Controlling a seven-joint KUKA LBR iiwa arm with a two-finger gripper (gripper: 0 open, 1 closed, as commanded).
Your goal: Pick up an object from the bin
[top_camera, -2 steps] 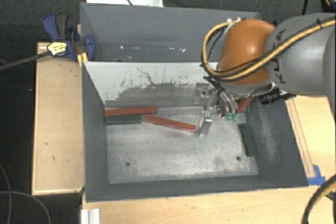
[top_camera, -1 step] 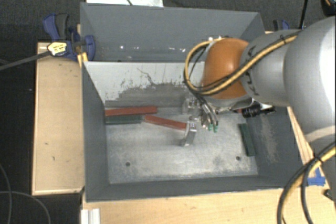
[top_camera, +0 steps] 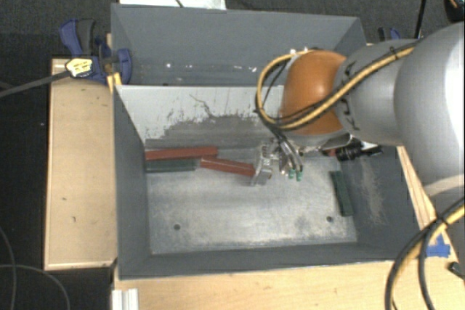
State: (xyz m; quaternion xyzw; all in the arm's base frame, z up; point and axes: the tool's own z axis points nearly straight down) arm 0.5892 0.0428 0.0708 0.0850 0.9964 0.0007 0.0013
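Gripper (top_camera: 267, 170): hanging low in the bin (top_camera: 132, 185), sitting at the right end of the short red bar (top_camera: 227, 168); clenched or released, cannot tell. Neighbouring, farther left, a long red bar (top_camera: 182, 153) lying alongside a green bar (top_camera: 171, 165); standing well apart from a second green bar (top_camera: 342, 192) at right

You have the camera set above the grey bin (top_camera: 218, 40), looking down on it from somewhat to one side. It sits near enough to take in the bin from rim to rim, with the arm (top_camera: 414, 83) reaching in from your right.
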